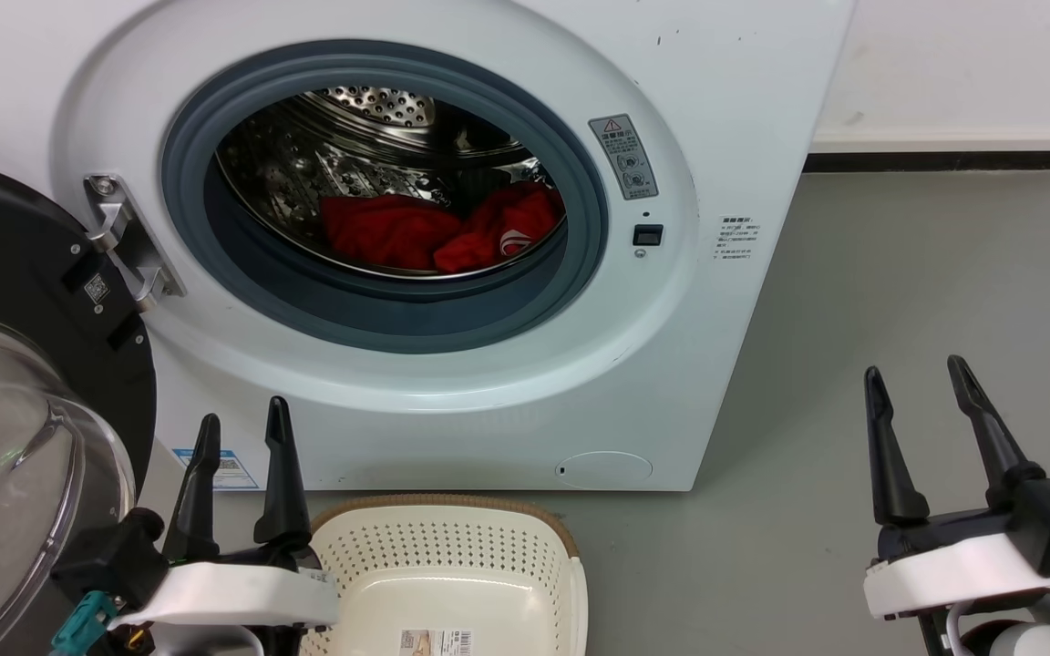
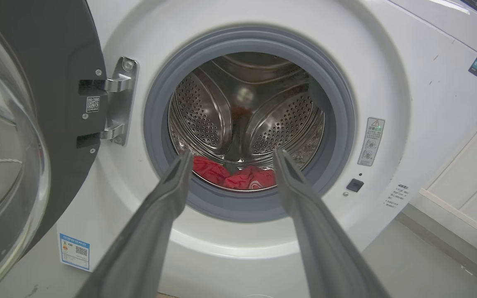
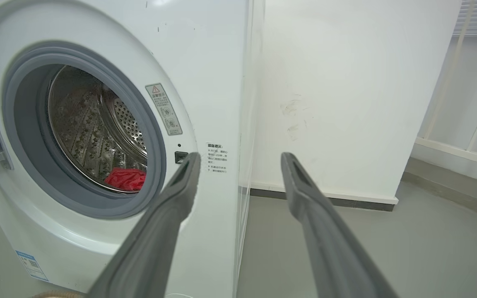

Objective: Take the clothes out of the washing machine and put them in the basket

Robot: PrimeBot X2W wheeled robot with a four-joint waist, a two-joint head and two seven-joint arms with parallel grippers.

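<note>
1. Left gripper (image 1: 243, 408): 2 dark fingers spread apart, nothing between them. It sits low left, close in front of the washer and just beside the basket's left rim.
2. Right gripper (image 1: 913, 364): 2 fingers, also spread and holding nothing. It sits low right over the grey floor (image 1: 899, 273), well apart from the washer.
3. Basket (image 1: 438, 502): 1, cream perforated plastic with a brown rim. It stands on the floor just in front of the washer base, between the grippers and nearer the left one. 1 paper label (image 1: 435, 641) lies on its bottom.
4. Washing machine (image 1: 488, 428): 1, white, with its grey-rimmed porthole open and the steel drum visible.
5. Clothes: 2 red pieces, both at the bottom of the drum and touching side by side. The left piece (image 1: 388, 230) is plain; the right piece (image 1: 511, 226) has a small white logo.
6. Door (image 1: 5, 264): 1, swung open to the left on 1 metal hinge (image 1: 124, 241). It has a black frame and a clear glass bowl.
7. Stickers on the front: 1 warning sticker (image 1: 623, 157) right of the porthole, 1 blue-edged label (image 1: 220, 467) at lower left.
8. Left wrist view: left gripper (image 2: 232, 152) fingers frame the porthole, with both red pieces low between them.
9. Right wrist view: right gripper (image 3: 240, 154) points at the washer's right front edge and the white wall (image 3: 346, 82). 1 red piece shows in the drum.
</note>
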